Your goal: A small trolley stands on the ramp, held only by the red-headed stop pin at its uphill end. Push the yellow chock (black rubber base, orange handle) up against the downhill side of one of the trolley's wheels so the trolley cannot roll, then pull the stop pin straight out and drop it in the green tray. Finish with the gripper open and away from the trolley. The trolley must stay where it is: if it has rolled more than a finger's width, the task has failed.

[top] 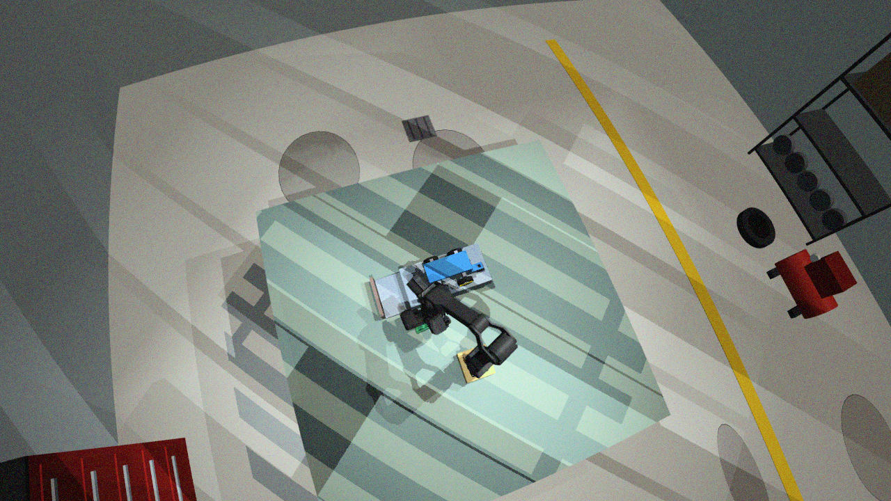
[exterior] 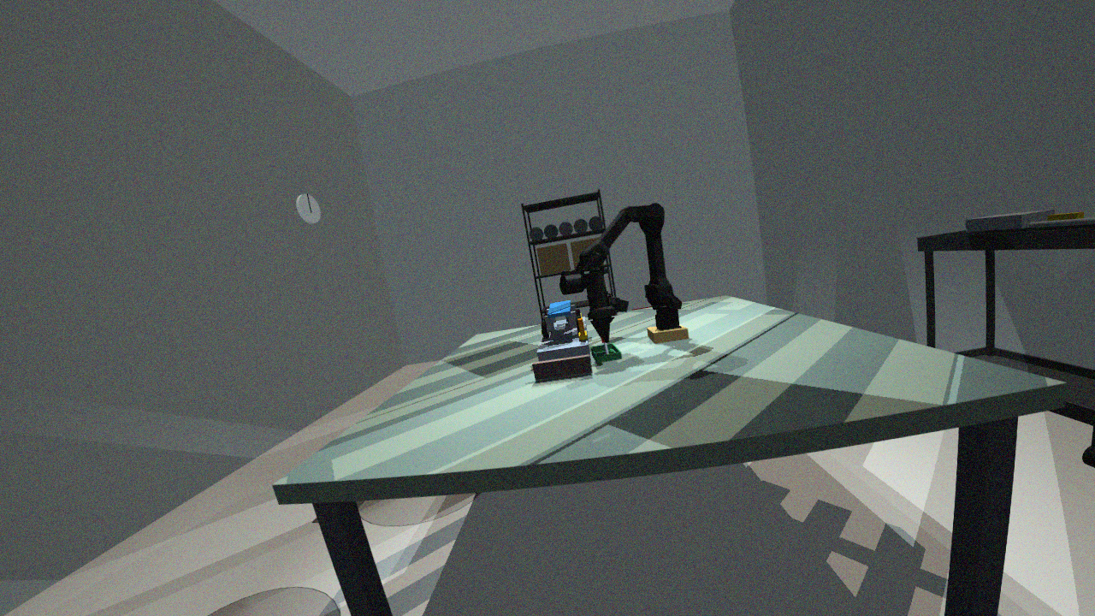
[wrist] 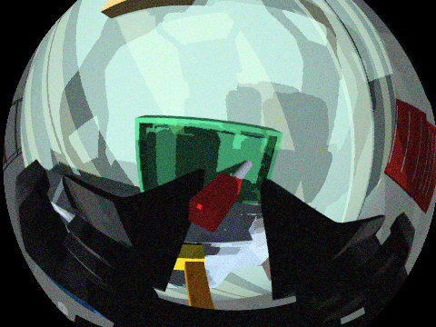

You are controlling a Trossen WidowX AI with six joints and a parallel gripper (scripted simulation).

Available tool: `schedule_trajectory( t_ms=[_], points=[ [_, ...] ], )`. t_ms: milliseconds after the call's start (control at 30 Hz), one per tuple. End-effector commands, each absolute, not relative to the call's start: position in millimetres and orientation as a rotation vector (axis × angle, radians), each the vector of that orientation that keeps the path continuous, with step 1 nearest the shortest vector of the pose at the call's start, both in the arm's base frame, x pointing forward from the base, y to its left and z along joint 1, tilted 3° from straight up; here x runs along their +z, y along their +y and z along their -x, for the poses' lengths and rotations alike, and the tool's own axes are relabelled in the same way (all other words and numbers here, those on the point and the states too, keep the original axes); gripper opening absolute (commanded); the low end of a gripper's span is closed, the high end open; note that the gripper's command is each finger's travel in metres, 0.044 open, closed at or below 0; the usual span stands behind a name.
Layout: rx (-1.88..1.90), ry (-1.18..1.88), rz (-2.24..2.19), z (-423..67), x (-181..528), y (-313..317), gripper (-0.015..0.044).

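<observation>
Grey walls enclose a pale green striped table [exterior: 766,398]. Over the green tray [wrist: 159,138], the gripper [wrist: 231,213] has its fingers spread apart; the stop pin [wrist: 216,203] lies loose between them, touching neither, tilted, red head toward the camera, metal tip pointing into the tray.

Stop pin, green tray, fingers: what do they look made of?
Stop pin: matte red blocky head, likely painted or plastic; pale grey shaft looks like metal. It is tilted, loose between the parted fingers.
Green tray: flat green walls with a bright rim and no grain, probably plastic.
Fingers: flat matte black; rubber or plastic, can't tell which.
</observation>
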State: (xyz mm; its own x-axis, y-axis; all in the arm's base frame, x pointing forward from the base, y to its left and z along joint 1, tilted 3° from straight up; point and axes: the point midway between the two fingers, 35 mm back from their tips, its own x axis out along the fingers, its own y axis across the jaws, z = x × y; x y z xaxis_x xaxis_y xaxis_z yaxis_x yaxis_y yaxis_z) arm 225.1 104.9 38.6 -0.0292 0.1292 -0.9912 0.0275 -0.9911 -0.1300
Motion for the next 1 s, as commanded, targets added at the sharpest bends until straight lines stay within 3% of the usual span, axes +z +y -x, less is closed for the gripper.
schedule_trajectory(
  t_ms=[0,967],
  points=[
    [2.192,-0.181,2.139,-226,38,102,0.0190],
    [2.193,-0.179,2.140,-226,25,81,0.0190]
  ],
)
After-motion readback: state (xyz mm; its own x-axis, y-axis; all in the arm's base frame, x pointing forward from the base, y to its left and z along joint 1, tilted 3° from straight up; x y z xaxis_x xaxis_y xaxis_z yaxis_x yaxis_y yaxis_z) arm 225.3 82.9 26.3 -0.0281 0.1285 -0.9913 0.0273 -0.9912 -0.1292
